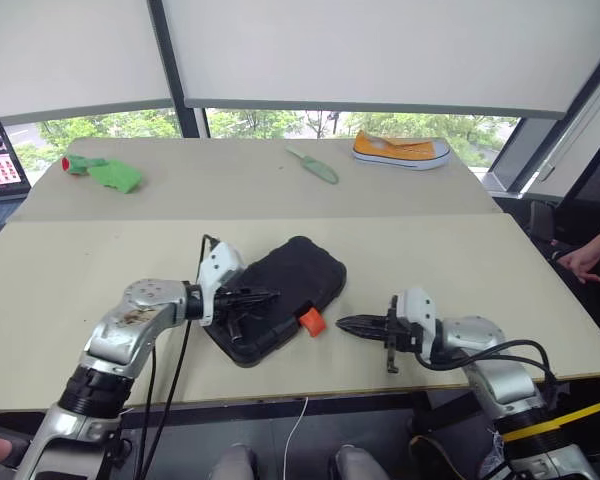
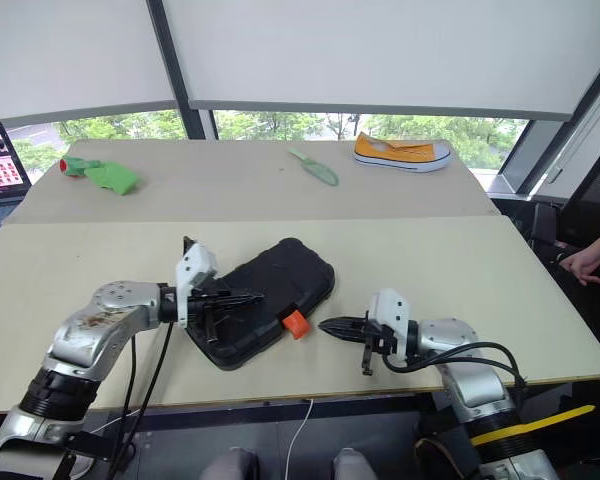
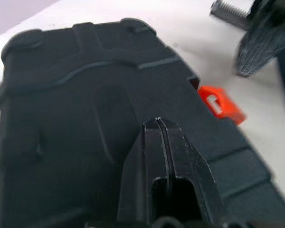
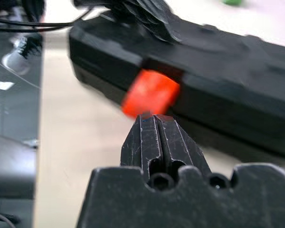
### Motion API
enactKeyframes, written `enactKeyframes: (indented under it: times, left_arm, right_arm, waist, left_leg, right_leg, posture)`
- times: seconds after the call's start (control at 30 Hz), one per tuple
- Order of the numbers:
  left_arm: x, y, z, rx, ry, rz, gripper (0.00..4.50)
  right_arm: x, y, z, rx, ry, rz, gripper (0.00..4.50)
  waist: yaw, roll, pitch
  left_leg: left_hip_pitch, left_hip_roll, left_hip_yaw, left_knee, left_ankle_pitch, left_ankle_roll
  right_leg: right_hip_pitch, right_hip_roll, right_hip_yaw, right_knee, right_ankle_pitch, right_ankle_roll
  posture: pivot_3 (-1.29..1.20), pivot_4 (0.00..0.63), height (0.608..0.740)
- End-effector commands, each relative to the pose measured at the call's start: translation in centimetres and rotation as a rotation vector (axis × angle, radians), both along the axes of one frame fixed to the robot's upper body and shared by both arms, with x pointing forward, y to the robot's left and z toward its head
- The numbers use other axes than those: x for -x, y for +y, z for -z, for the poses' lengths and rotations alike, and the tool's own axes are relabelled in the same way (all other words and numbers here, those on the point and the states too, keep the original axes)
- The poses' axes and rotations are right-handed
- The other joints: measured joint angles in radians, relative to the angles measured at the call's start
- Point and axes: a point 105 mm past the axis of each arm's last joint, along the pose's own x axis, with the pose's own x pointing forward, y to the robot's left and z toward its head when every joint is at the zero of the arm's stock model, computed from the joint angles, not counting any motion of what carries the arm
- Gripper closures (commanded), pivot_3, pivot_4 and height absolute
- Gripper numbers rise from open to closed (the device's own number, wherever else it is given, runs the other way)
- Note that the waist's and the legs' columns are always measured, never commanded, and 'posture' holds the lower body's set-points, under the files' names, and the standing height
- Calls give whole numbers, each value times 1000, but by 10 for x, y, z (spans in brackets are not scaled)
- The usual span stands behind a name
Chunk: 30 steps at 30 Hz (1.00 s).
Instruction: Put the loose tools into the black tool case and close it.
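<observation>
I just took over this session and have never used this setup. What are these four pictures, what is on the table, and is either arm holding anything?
The machine is a humanoid robot with two arms. The two wide pictures come from its head, looking down over a pale wooden table. The two close-ups come from cameras on each wrist, looking along that arm's black fingers.

In the middle lies the black plastic tool case, lid down, its small orange latch sticking out. The left end effector is shut, over the lid. The right end effector is shut too, pointing at the latch. Neither holds anything.

Farther back lie a pale green trowel, an orange canvas shoe and a crumpled green item. A person's hand rests at the right edge.
</observation>
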Motion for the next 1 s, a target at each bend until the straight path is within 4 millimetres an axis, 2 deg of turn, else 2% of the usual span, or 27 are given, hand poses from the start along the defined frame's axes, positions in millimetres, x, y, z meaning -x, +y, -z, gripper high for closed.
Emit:
enactKeyframes:
  times: [0.03, 0.2, 0.47, 0.77, 1.0]
  left_arm:
    - [16, -4, 53, -68, 173, -14, 4500]
    - [21, 5, 54, -73, 170, -22, 4500]
    - [19, 13, 53, -80, 159, -54, 4500]
    - [16, 10, 56, -68, 158, -64, 4500]
    - [16, 8, 59, -63, 163, -63, 4500]
  right_arm:
    - [-5, 17, 1, 22, -28, -15, 4471]
    - [-20, 19, 17, 66, -11, 47, 4471]
    - [-29, 19, 23, 84, -4, 73, 4471]
    - [-28, 41, -4, -121, 45, 60, 4471]
    - [-19, 37, -11, -131, 106, 34, 4471]
  waist:
    - [1, 2, -1]
    - [-3, 3, -5]
    - [-12, 5, -7]
    - [-16, 5, -7]
    - [-15, 5, -7]
  left_leg:
    - [5, 0, 0, 0, 0, 0]
    - [11, -1, 0, -1, 0, 0]
    - [13, -1, 0, -7, 0, 0]
    - [13, -1, -1, -7, 0, 0]
    - [15, -2, -1, -8, 0, 0]
  right_leg:
    - [5, 0, 0, 0, -4, 5]
    - [10, -1, 1, 0, -8, -1]
    - [9, -1, 1, 0, -6, 3]
    - [9, 0, 2, 0, -6, 3]
    - [8, 0, 3, 0, -7, 0]
  posture:
    - [0, 150, 740]
    - [0, 150, 740]
    - [0, 150, 740]
    - [0, 150, 740]
    - [0, 150, 740]
